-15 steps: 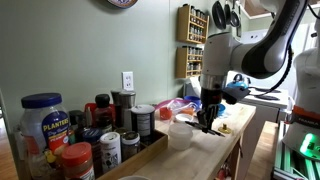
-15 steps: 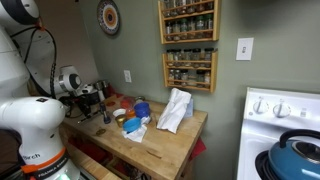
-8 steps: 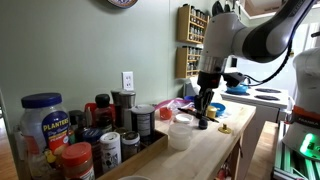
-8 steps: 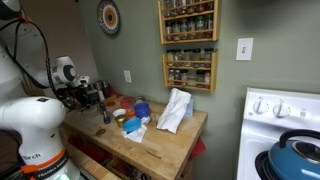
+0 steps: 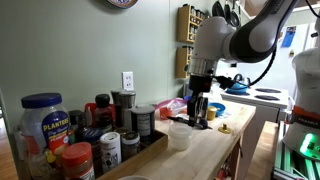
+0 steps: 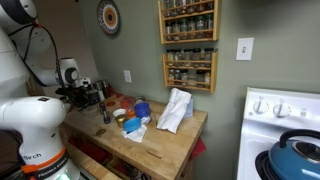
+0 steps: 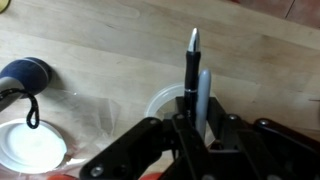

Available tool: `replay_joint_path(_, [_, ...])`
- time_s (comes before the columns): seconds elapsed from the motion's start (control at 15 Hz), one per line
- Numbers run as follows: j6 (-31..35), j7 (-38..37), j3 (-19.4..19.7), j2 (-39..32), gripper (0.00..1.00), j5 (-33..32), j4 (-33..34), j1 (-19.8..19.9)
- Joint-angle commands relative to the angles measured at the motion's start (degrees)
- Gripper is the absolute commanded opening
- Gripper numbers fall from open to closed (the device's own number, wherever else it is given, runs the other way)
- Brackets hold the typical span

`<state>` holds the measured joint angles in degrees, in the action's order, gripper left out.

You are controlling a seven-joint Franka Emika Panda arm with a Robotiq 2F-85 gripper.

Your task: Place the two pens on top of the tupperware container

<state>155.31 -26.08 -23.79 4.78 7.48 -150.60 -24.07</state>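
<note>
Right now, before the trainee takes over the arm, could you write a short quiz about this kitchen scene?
1. True or false: in the wrist view, the gripper holds a dark pen.
2. In the wrist view, which thing shows behind the lower part of the pen?
A. the tupperware container
B. a frying pan
C. a banana
3. Fill in the missing word: in an exterior view, the big Planters jar at the front has a ____ lid.

Key: 1 true; 2 A; 3 blue.
</note>
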Motion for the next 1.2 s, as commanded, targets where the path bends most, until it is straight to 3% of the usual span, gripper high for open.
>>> replay_joint_path(0.0, [0.32,1.21,-0.63,-3.83,0.06,0.43,2.42,-0.01])
replay_joint_path(0.53, [1.31,-5.2,0.05,-5.27,0.06,-9.58,3.36,0.96])
replay_joint_path(1.07, [3.58,-8.49,1.24,-8.59,0.06,-13.9,4.69,1.21])
replay_joint_path(1.13, [3.72,-8.76,1.41,-8.91,0.13,-14.21,4.79,1.17])
